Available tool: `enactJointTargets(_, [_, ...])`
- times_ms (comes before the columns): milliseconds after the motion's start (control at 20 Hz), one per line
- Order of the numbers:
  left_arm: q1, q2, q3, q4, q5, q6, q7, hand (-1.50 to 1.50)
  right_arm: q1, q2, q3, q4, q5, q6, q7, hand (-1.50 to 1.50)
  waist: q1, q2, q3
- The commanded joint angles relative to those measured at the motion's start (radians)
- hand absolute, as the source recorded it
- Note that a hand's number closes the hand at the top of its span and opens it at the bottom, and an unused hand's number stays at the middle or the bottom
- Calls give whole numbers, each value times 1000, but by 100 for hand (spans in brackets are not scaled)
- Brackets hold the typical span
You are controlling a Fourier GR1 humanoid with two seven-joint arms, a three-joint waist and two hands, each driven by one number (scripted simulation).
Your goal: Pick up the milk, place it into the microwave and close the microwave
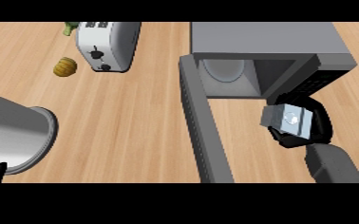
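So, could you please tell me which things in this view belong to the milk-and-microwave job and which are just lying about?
Belonging to the job:
- milk, held in the right hand
- microwave, cavity open
- microwave door, swung open

Just lying about:
- toaster
- yellow-brown item beside the toaster
- green item at the toaster's far corner
- metal pot at the left edge

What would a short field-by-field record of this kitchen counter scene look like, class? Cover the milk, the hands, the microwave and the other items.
milk: carton held in front of the microwave opening
right hand: curled round the milk
left hand: only a black tip in view, at the left edge
microwave: door swung open, round plate inside
toaster: at upper left
small yellow-brown item: left of the toaster
metal pot: at the left edge
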State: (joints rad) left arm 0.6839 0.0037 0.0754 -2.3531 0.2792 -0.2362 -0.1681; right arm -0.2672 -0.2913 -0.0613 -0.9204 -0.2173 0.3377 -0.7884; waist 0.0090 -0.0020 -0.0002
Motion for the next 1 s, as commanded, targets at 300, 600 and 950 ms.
enactJointTargets(300, [-57,15,96,63,74,-27,15,-150,-30,107,93,-241,112,-196,150,150,-5,0,-1])
enactJointTargets(600, [-25,37,143,-4,128,-49,63,-150,-196,129,67,-107,172,-284,234,150,7,3,0])
enactJointTargets(950, [14,2,128,67,85,-102,-28,-150,-398,155,51,80,204,-320,273,150,32,7,0])
